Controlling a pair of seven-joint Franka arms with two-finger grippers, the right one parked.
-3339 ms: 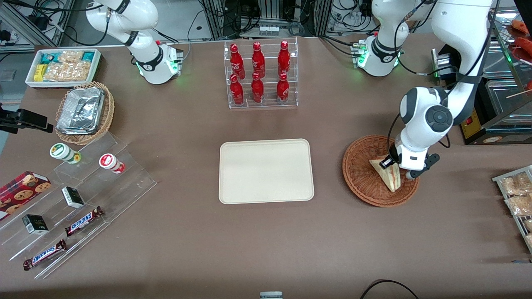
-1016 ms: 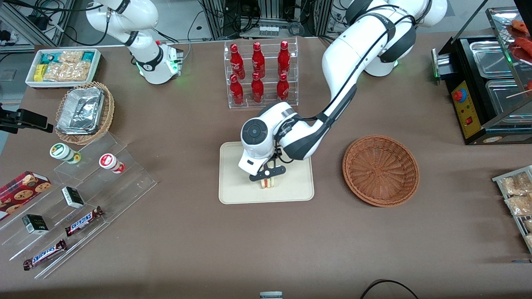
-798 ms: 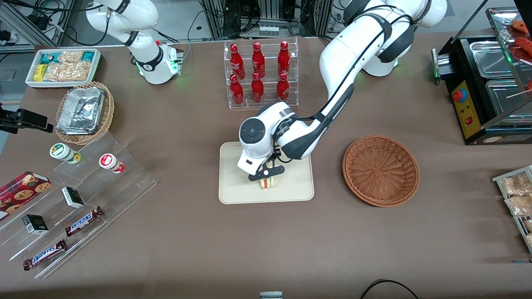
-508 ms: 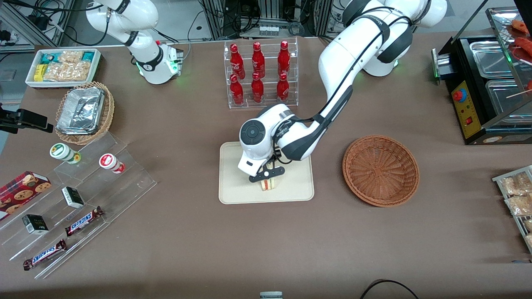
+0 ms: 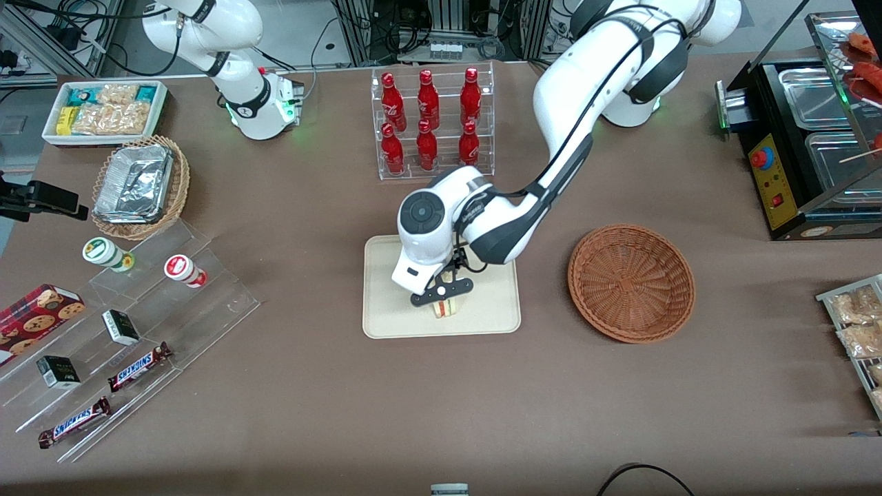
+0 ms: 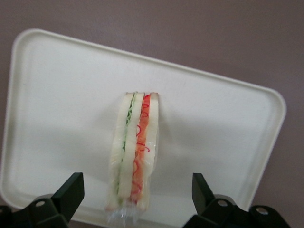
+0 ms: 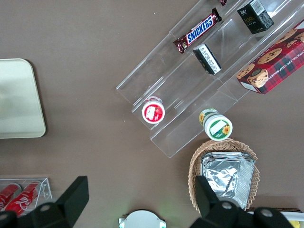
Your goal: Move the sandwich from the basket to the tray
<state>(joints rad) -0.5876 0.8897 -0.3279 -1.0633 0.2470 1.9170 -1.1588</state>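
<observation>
The sandwich, a wedge of white bread with green and red filling, stands on its edge on the cream tray, around the tray's middle. My left gripper hovers just over it, open. Its black fingertips stand well apart on either side of the sandwich, touching nothing. The reddish-brown wicker basket lies empty beside the tray, toward the working arm's end. An edge of the tray also shows in the right wrist view.
A clear rack of red bottles stands farther from the camera than the tray. Toward the parked arm's end are acrylic steps with snacks, a tan wicker basket with a foil container and a white box of packets. A black appliance flanks the basket.
The gripper carried the sandwich from the basket to the tray. Within the last few seconds its fingers have opened and let go, and the sandwich now stands free on the tray.
</observation>
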